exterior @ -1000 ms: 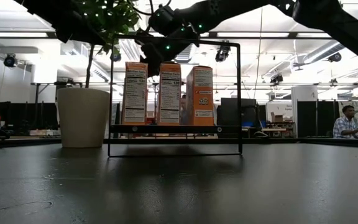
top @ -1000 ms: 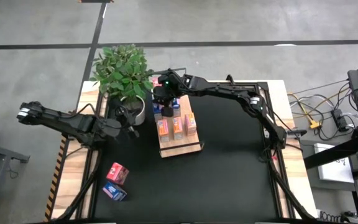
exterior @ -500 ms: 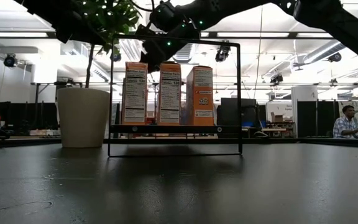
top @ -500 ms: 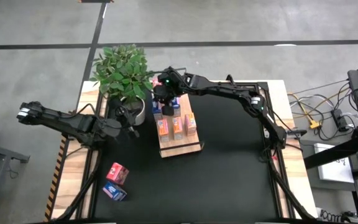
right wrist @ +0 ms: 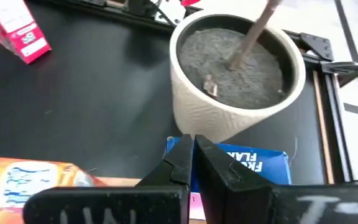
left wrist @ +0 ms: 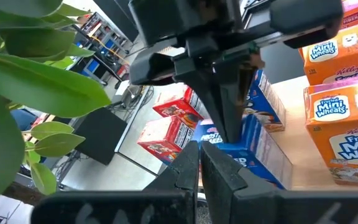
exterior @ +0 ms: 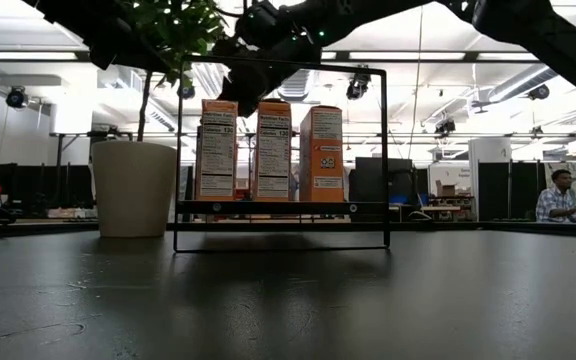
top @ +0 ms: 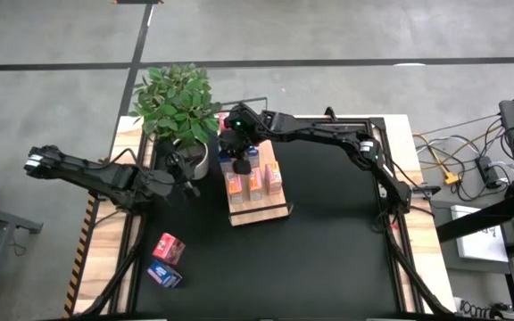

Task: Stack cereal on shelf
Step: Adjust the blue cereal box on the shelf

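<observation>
Tabletop [top: 328, 232]: carrying the shelf [top: 259, 212], orange cereal [top: 255, 181] standing on it.
Right gripper [top: 239, 153]: hovering over the shelf's rear, fingers closed, empty.
Left gripper [top: 188, 182]: waiting beside the pot [top: 192, 153], closed, empty.

Evenly lit from overhead, bright and flat across the black tabletop [top: 328, 232] in the high view, with only soft, short shadows. Strongly backlit at table height: ceiling lights [exterior: 358, 88] glaring, arms and leaves reduced to silhouettes, dull sheen on the tabletop. Blurred close up at the wrists: soft leaves [left wrist: 36, 81], fuzzy dark fingers [right wrist: 185, 165].
</observation>
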